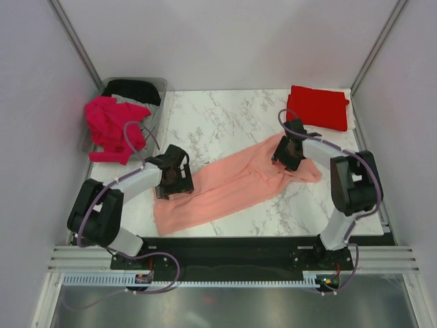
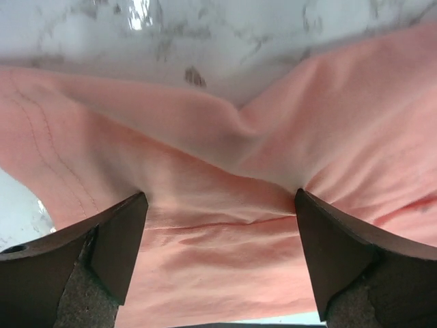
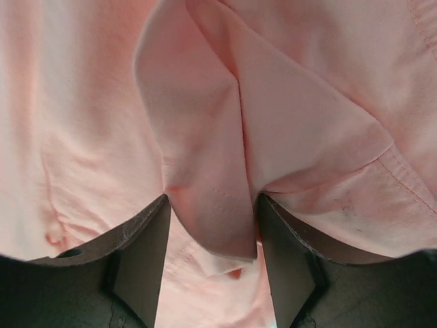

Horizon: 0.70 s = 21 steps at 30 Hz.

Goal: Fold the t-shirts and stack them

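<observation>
Now left fingers [image 2: 115, 247] wide open on salmon t-shirt [image 1: 225, 186]; right fingers [image 3: 145, 258] half-open around its fold, grip unclear.

bin [image 1: 163, 85] largely behind magenta shirt [image 1: 111, 127]

A raised fold of the salmon pink t-shirt [image 3: 205, 171] fills the gap between the right gripper's [image 3: 213, 256] fingers [image 3: 145, 263], touching both; a stitched hem lies right of them.

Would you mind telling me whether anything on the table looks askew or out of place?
The magenta shirt spills over the bin rim at far left, and the salmon shirt lies diagonally across the table, bunched rather than flat.
</observation>
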{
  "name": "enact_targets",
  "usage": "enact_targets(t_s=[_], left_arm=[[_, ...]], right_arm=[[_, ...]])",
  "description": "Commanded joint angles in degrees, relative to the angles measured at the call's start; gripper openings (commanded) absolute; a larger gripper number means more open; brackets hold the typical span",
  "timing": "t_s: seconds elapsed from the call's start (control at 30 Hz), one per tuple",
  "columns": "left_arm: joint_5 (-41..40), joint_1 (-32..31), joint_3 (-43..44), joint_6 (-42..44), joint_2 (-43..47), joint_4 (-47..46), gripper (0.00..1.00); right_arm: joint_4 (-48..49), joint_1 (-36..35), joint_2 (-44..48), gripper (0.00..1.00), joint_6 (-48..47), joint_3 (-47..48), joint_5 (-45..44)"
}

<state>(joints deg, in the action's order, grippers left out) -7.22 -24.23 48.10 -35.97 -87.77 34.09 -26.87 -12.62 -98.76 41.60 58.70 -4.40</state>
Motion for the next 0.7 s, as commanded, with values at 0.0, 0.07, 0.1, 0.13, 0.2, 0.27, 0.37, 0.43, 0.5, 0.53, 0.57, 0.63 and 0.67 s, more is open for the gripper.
enact_targets(t_s=[0.0,0.07,0.1,0.13,0.2,0.27,0.37,0.43,0.5,0.53,0.57,0.63,0.67], left_arm=[[6.95,-1.34,-6.07,-2.0,3.82,-0.77,0.96],[10.81,-3.01,-9.23,-4.19,5.14,-2.18,0.96],[11.78,-3.71,-10.21,-4.98,6.02,-2.79,0.96],[13.27,-5.46,-11.26,-7.25,7.42,-4.36,0.95],[15.39,-7.58,-13.99,-9.64,8.66,-6.74,0.95],[18.03,-10.92,-14.87,-13.15,8.67,-9.99,0.95],[20.14,-14.7,-13.65,-16.94,6.74,-13.42,0.94],[21.28,-17.15,-11.55,-19.3,5.16,-15.0,0.94],[22.51,-18.57,-10.13,-21.94,2.87,-17.81,0.94],[23.73,-19.79,-9.08,-23.09,2.08,-18.87,0.94],[24.18,-20.5,-8.46,-24.14,0.86,-20.01,0.94],[24.01,-22.69,-6.36,-26.16,-0.12,-21.25,0.94],[23.84,-23.23,-5.83,-26.61,-0.3,-21.34,0.94]], right_arm=[[3.33,-0.47,-14.59,0.61,-4.24,10.0,9.04],[2.62,-1.26,-22.94,0.59,-4.86,18.79,14.76],[2.18,-2.13,-25.14,0.59,-5.04,21.26,15.99],[2.09,-2.67,-28.73,0.59,-5.3,25.46,16.79],[1.91,-3.55,-31.57,0.59,-5.3,29.44,17.15],[1.74,-3.64,-35.35,0.6,-4.96,34.89,17.41],[0.77,-3.64,-40.18,0.6,-4.69,43.32,17.94],[-0.19,-3.64,-44.04,0.61,-4.87,50.68,18.11],[-0.9,-3.64,-48.43,0.62,-5.22,56.32,18.29],[-1.07,-3.64,-50.02,0.63,-5.22,61.92,18.29],[-1.51,-3.55,-51.69,0.63,-5.3,64.93,18.12],[-2.57,-3.2,-56.07,0.63,-5.31,72.22,16.98],[-2.66,-3.2,-57.15,0.63,-5.04,73.74,16.36]])
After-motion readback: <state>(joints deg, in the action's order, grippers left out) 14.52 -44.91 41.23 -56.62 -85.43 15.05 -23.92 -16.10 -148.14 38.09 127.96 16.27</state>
